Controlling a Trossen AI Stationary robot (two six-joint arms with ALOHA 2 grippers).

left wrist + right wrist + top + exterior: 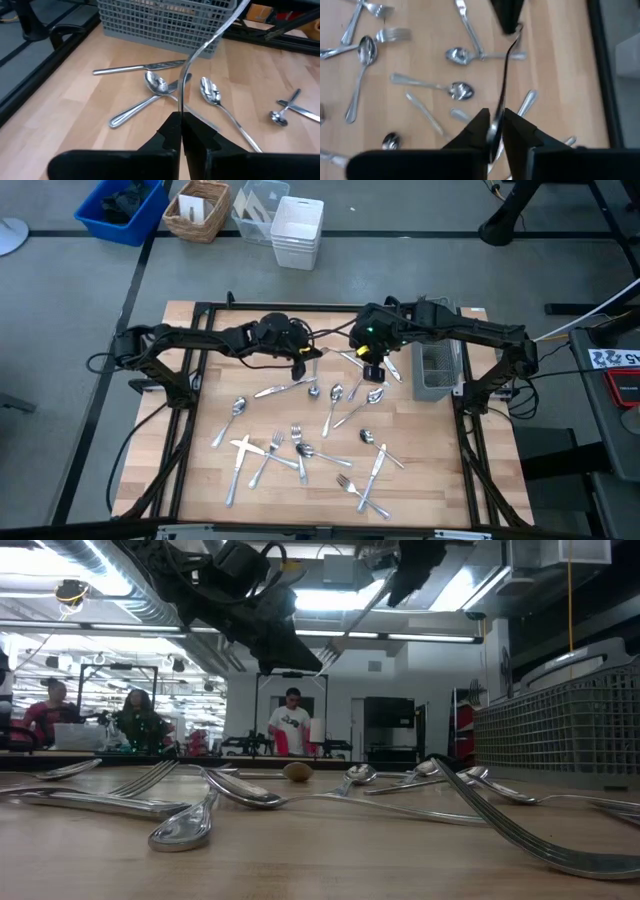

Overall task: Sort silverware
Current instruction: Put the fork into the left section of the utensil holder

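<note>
Left gripper (179,131) and right gripper (495,125) both clamped on one fork (210,37), held above bench (200,480) rear edge

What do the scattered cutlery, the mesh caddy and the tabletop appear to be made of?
Cutlery: polished metal, probably steel, given its mirror-bright glints. Mesh caddy: grey grid, likely coated wire, though plastic is possible. Tabletop: pale wood with visible plank joints and grain, satin finish.
</note>
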